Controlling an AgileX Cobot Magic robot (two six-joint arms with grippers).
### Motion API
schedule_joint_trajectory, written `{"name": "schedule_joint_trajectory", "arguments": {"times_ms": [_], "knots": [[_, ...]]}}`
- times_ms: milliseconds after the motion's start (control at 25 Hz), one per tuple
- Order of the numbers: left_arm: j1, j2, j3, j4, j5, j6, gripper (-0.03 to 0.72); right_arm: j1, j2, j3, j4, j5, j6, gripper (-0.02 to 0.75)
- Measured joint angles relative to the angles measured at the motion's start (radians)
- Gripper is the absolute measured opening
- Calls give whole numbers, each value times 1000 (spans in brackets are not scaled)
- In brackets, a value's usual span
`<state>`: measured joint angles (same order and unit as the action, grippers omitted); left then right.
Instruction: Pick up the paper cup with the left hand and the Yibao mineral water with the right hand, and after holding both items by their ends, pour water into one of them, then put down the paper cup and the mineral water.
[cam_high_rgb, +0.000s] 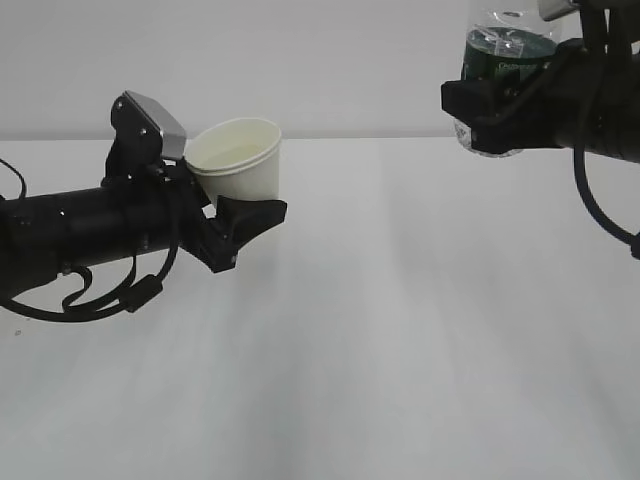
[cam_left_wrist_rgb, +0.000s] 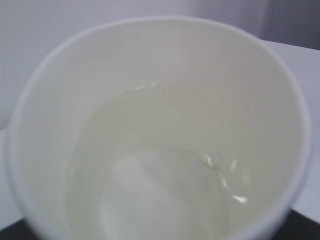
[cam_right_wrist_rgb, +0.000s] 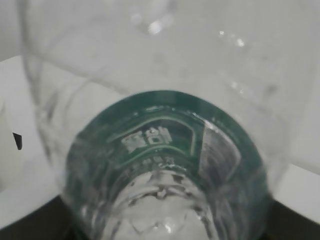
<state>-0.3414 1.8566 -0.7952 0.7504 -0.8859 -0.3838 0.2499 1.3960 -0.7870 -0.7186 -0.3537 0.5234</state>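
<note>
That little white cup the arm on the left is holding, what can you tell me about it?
The paper cup is small, white and tapered, with a rolled rim and a pale cream inside. The left hand grips it near its base, holding it in the air above the white table, tilted a little. The left wrist view shows clear water pooled inside, with small glints on its surface. Nothing else touches it.

Plain white table (cam_high_rgb: 400, 350) against pale grey wall (cam_high_rgb: 330, 60).

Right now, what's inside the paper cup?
The paper cup holds a shallow pool of clear water, glints on its surface. Its outer base is hidden by its own walls and the left hand.
</note>
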Motion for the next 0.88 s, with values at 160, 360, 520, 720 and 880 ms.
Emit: {"name": "schedule_joint_trajectory", "arguments": {"times_ms": [160, 360, 520, 720, 880], "knots": [[24, 0, 0, -7, 0, 0, 445, 0, 0, 0, 0, 0, 0, 429], [53, 0, 0, -9, 0, 0, 445, 0, 0, 0, 0, 0, 2, 429], [72, 0, 0, -9, 0, 2, 445, 0, 0, 0, 0, 0, 2, 429], [91, 0, 0, -9, 0, 2, 445, 0, 0, 0, 0, 0, 2, 429], [105, 0, 0, -9, 3, 2, 445, 0, 0, 0, 0, 0, 2, 429]]}}
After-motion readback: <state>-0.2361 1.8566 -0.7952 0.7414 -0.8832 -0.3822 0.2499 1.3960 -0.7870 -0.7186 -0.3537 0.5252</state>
